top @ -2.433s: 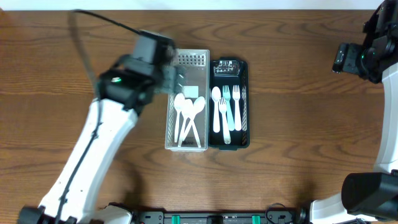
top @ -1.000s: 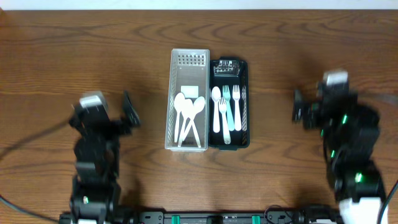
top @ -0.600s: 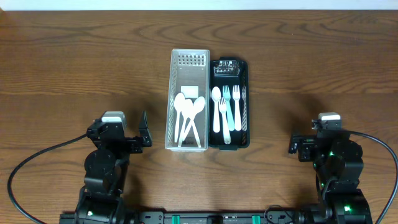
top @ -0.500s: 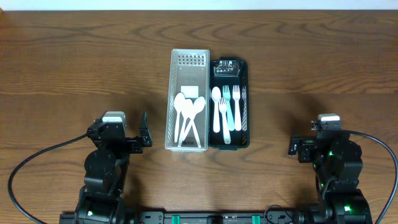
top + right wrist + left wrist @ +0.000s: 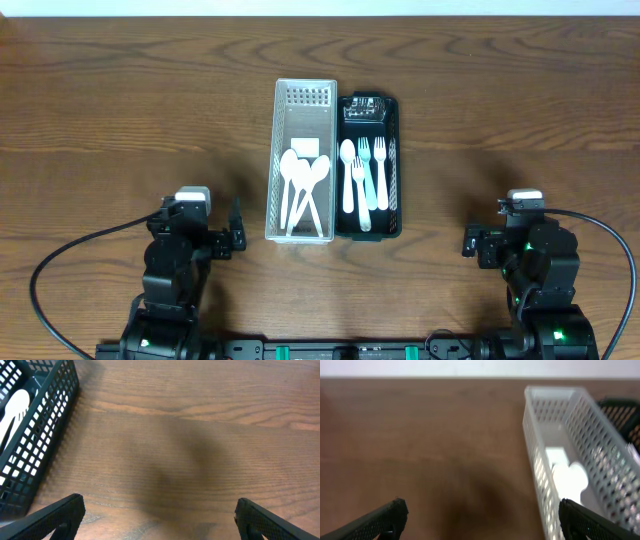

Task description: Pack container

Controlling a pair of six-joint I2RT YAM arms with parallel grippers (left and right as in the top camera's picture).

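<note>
A clear perforated tray (image 5: 274, 150) in the table's middle holds several white spoons (image 5: 300, 185). A black mesh tray (image 5: 396, 160) beside it on the right holds white and pale blue forks and a spoon (image 5: 362, 180). My left gripper (image 5: 232, 240) is open and empty at the front left, just left of the clear tray (image 5: 540, 470). My right gripper (image 5: 470, 243) is open and empty at the front right, apart from the black tray (image 5: 45, 420).
Both arms are folded low near the table's front edge. Black cables loop at the front left (image 5: 60, 260) and front right (image 5: 610, 240). Bare wooden table (image 5: 120, 110) lies around the trays.
Both arms have drawn back from over the table to the front edge and settled low. The trays and cutlery have not moved.
</note>
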